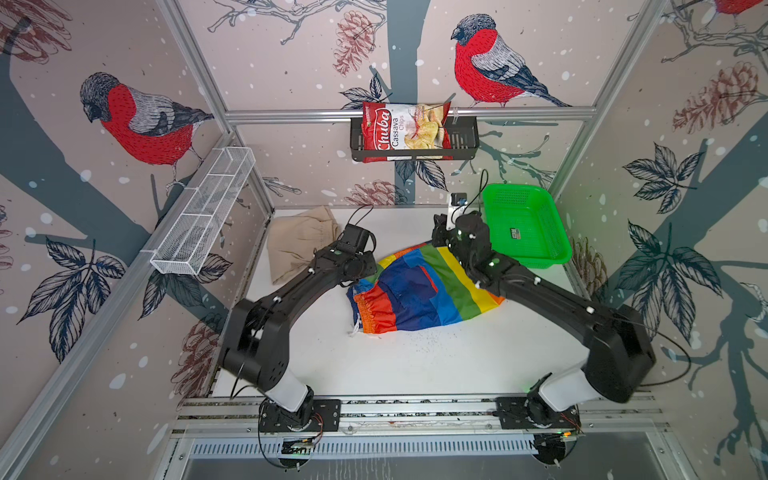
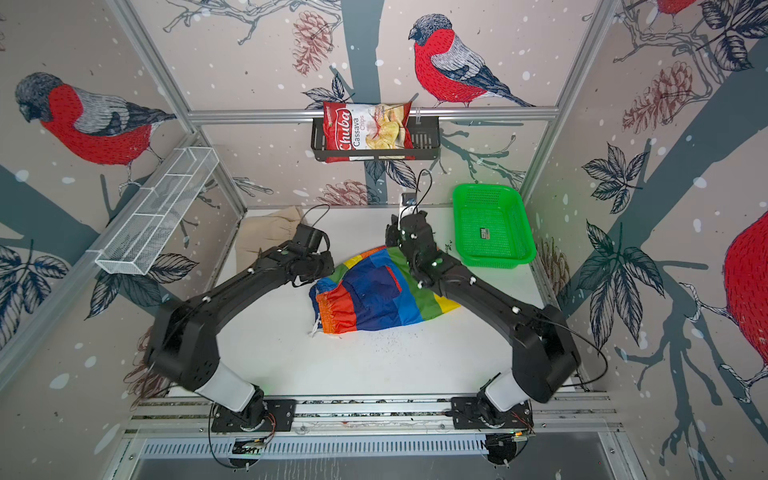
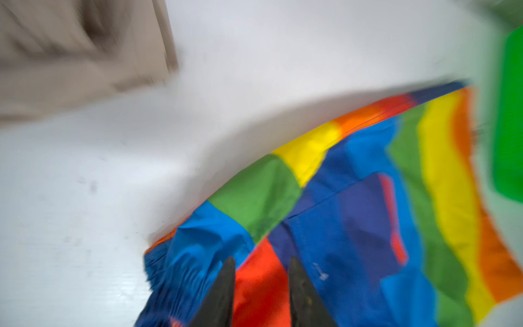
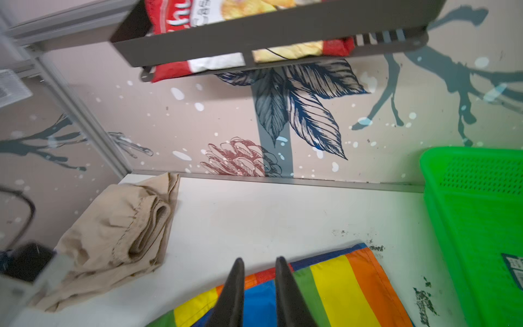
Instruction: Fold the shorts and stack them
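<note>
We took the green basket (image 1: 540,258) as our mark. The rainbow shorts (image 1: 415,291) lay spread on the white table (image 1: 415,365) just beside the basket. Their striped leg end was turned toward it, and their gathered red-and-orange waist, with a white drawstring (image 1: 355,329) trailing, was at the end away from it. The beige shorts (image 1: 297,243) sat in a folded bundle well apart from the basket, beyond the rainbow pair, and the two pairs did not touch. In its wrist view the left gripper (image 3: 261,259) hovered over the waist end, far from the basket. Its fingers were parted with red cloth showing in the gap and nothing pinched, though the picture was blurred. The right gripper (image 4: 260,259) stood over the edge of the leg end, near the basket, jaws slightly apart and holding nothing.
</note>
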Motion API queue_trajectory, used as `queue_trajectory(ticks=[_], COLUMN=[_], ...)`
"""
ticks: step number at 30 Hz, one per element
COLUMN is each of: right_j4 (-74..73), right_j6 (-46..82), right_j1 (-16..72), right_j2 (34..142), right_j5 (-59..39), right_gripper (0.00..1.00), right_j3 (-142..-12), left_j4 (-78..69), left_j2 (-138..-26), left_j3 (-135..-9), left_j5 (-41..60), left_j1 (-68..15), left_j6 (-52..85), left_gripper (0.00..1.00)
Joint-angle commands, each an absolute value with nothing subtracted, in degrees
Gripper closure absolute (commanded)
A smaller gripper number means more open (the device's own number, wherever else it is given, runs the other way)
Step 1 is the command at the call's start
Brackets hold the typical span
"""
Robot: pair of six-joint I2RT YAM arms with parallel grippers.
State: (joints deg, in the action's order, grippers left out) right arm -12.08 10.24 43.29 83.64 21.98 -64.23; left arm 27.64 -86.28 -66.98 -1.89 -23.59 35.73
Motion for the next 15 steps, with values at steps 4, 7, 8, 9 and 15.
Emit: queue_trajectory(ticks=[4, 7, 8, 9, 15], right_j4=[-15.82, -13.51, -11.66, -9.67, -5.31], right_j6=[9.86, 11.84, 12.57, 13.18, 11.94], right_j1=[52.31, 58.36, 60.38, 62.49, 71.76], right_j2=[75.91, 76.95, 78.39, 80.03, 93.46], right_j5=[24.82, 28.35, 28.98, 29.63, 30.05], right_gripper=[0.29, 0.01, 0.0, 0.0, 0.01], right_j3=[-53.38, -51.02, -51.37, -52.29, -58.97], left_j4=[30.24, 27.93, 27.08, 26.68, 27.38], left_j2=[-71.57, -63.18, -60.35, -57.63, -48.92], left_j3=[-60.98, -54.05, -52.11, -50.31, -44.91], left_j5=[-6.04, -5.36, -5.04, -5.09, -8.25], left_j1=[-17.96, -15.05, -14.54, -14.38, -14.17], left_j6=[36.04, 36.13, 36.07, 36.03, 38.65], left_gripper=[0.58, 0.55, 0.49, 0.42, 0.06])
